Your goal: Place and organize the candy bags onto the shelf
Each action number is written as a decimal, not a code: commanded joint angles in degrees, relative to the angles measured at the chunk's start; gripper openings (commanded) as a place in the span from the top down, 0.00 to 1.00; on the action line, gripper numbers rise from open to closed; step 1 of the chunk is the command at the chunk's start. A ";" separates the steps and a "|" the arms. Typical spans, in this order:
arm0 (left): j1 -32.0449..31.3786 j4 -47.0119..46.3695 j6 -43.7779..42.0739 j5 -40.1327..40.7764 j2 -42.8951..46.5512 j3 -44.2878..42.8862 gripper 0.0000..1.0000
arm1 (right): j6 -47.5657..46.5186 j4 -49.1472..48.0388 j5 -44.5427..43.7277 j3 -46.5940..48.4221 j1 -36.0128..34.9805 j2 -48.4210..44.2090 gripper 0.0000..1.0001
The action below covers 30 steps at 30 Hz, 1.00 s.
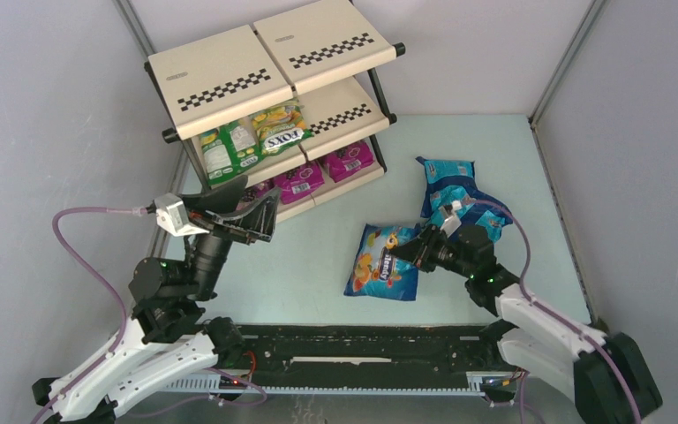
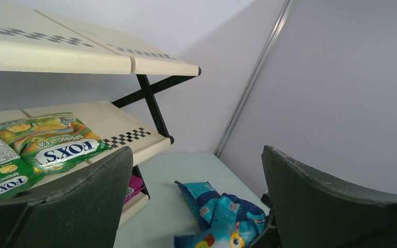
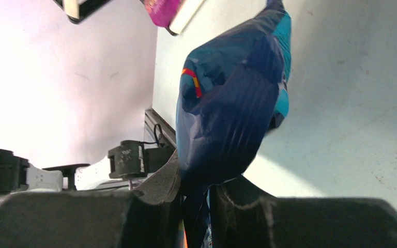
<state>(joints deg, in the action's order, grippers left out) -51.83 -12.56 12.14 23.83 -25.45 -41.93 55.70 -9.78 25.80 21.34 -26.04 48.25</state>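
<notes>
light: bright, even | shadows: soft, faint | right wrist: wall (image 3: 57, 77) blown out pinkish | focus: mostly sharp

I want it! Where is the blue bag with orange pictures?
The blue bag lies right of centre in the top view, pinched by the right gripper.

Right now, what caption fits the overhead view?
Right gripper pinches the blue fruit-art candy bag; open left gripper hovers by the shelf.

one shelf (image 1: 221, 75) — two green-yellow bags (image 1: 278, 128), three magenta bags (image 1: 349, 159), one blue orange-fruit bag (image 1: 380, 265) — teal bags (image 1: 446, 181), at least two.
</notes>
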 commanded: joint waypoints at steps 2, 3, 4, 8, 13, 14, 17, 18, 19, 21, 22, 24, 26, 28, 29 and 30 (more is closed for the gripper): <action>0.32 -0.54 0.62 0.07 0.71 0.56 0.00 | -4.06 8.30 -2.10 17.87 2.32 -3.29 1.00; 0.33 -0.46 0.56 0.06 0.79 0.59 0.00 | -4.69 9.13 -2.61 21.75 2.39 -2.42 1.00; 0.33 -0.45 0.48 0.04 0.87 0.50 0.00 | -5.49 9.47 -3.13 25.36 2.40 -1.28 1.00; 0.32 -0.32 -0.04 0.30 1.91 0.36 0.00 | -5.38 8.21 -4.61 40.26 2.61 4.25 1.00; 0.28 -0.27 -0.92 0.99 3.35 0.26 0.00 | -0.16 -1.17 -4.25 55.90 2.84 14.13 1.00; 0.28 -0.27 -1.09 1.23 3.60 0.21 0.00 | 1.25 -3.26 -4.52 58.35 2.76 16.13 1.00; 0.29 -0.27 -1.37 1.60 4.34 0.18 0.00 | 5.15 -8.54 -6.65 65.09 2.73 22.37 1.00; 0.32 -0.27 -1.41 1.69 4.58 0.12 0.00 | 5.77 -9.19 -7.66 67.97 2.61 24.50 1.00; 0.33 -0.33 -1.46 1.72 4.86 0.10 0.00 | 5.97 -9.32 -8.86 70.93 2.44 26.63 1.00; 0.33 -0.36 -1.65 1.97 5.54 0.14 0.00 | 7.90 -10.16 -10.35 76.70 2.31 31.04 1.00; 0.34 -0.44 -1.74 2.19 5.83 0.09 0.00 | 9.05 -11.33 -10.80 79.03 2.31 33.27 1.00; 0.33 -0.52 -2.00 2.54 6.35 0.11 0.00 | 10.08 -13.47 -13.19 83.76 1.91 37.45 1.00; 0.38 -0.57 -2.12 2.93 6.78 0.16 0.00 | 10.29 -12.38 -16.89 89.23 1.28 42.23 1.00; 0.33 -0.61 -2.12 2.97 7.17 0.18 0.00 | 10.22 -12.29 -22.70 91.11 0.14 45.39 1.00; 0.35 -0.58 -2.12 2.97 7.37 0.14 0.00 | 10.47 -12.31 -25.22 91.72 -0.41 46.83 1.00; 0.38 -0.68 -2.12 2.97 7.49 0.19 0.00 | 10.88 -12.03 -28.87 92.47 -0.86 48.40 1.00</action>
<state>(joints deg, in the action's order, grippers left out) -51.72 -12.51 11.51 25.54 -18.65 -41.93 63.33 -11.79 11.14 107.68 -25.10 94.06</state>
